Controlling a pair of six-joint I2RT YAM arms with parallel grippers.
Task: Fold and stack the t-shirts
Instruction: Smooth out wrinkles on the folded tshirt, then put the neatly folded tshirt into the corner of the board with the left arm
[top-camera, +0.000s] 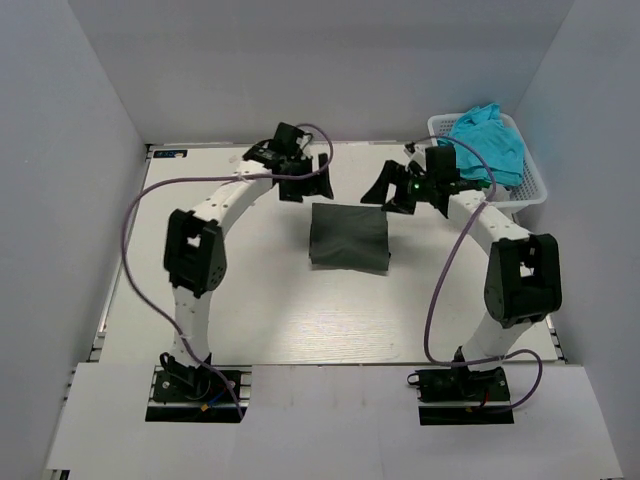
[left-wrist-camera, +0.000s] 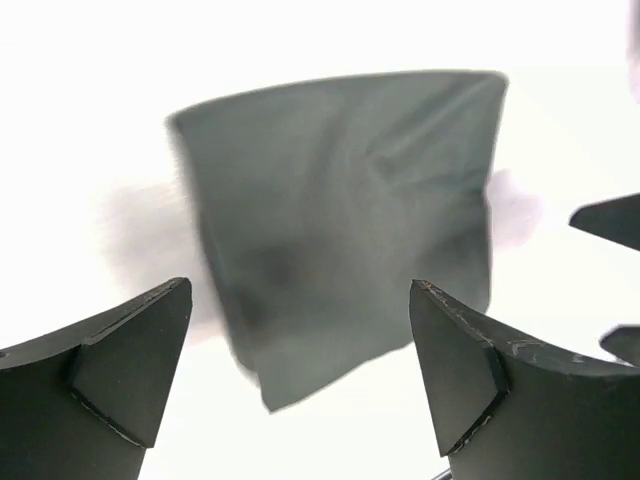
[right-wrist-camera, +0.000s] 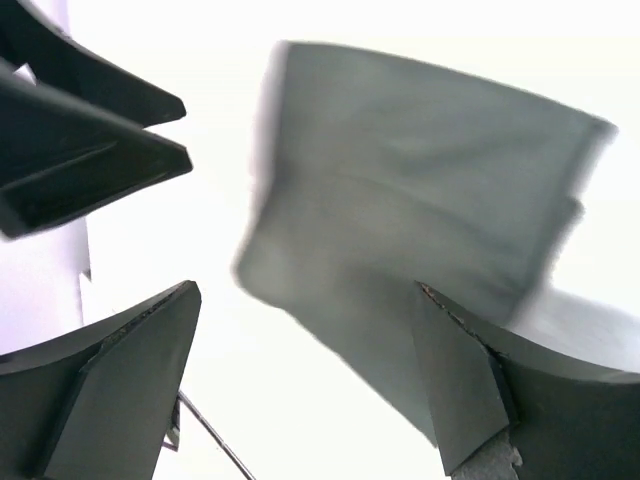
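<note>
Both gaping empty, your left gripper (top-camera: 306, 187) and right gripper (top-camera: 393, 196) are hovering near the limp grey t-shirt (top-camera: 349, 238); pinch its edges.

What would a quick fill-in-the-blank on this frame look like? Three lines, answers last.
1. The dark grey t-shirt lies on the table, already ____ into a neat rectangle.
2. The turquoise t-shirts are piled in the white ____ at the far right corner.
3. The left gripper and right gripper hover above the grey shirt with fingers ____, holding nothing.

Answers: folded; basket; open
</note>
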